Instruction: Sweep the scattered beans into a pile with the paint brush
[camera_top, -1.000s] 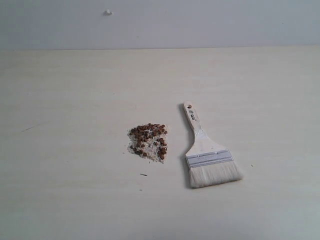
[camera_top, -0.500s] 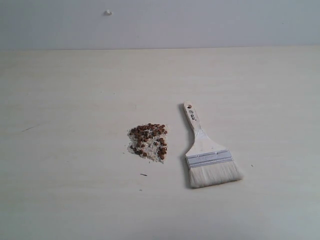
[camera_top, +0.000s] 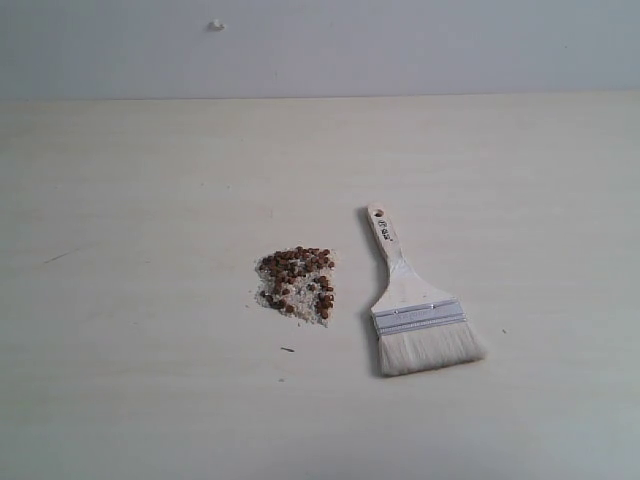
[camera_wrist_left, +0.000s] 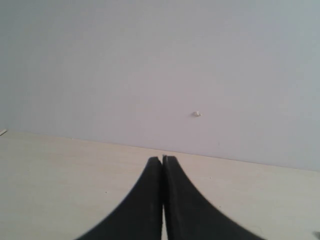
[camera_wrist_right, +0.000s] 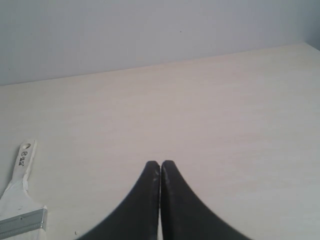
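Left gripper (camera_wrist_left: 163, 159): jaws pressed together, nothing between them. It faces the grey wall (camera_wrist_left: 150, 60) across bare tabletop. Only the edge of the bean patch shows in its wrist view, at the lower right corner.

Right gripper (camera_wrist_right: 160, 162): jaws also together and empty, raised over the pale wooden table (camera_wrist_right: 225, 110). The paint brush (camera_wrist_right: 17, 200) lies at the edge of its wrist view, well apart from the fingertips and untouched.

Neither arm appears in the exterior view.

Brush: lies flat on the table, right of centre. The handle (camera_top: 390, 250) points toward the wall, the silver ferrule (camera_top: 420, 317) sits below it, and the whitish bristles (camera_top: 428, 350) splay toward the camera.

Beans (camera_top: 297, 280): reddish-brown, mixed with white crumbs (camera_top: 300, 298). They lie just left of the brush and clear of it, spread in a loose, flat patch with gaps. A dark speck (camera_top: 288, 349) lies near its front edge.

Handling, judged:
- The brush looks light, with a stiff handle and soft, yielding bristles.
- It lies flat, so the jaws must open and pinch the handle across its narrow edges, mid-length above the ferrule. That is a job for the right arm, which is nearer.
- The beans are small, round and loose, so they will probably roll. Short, low strokes into a pile suit them.
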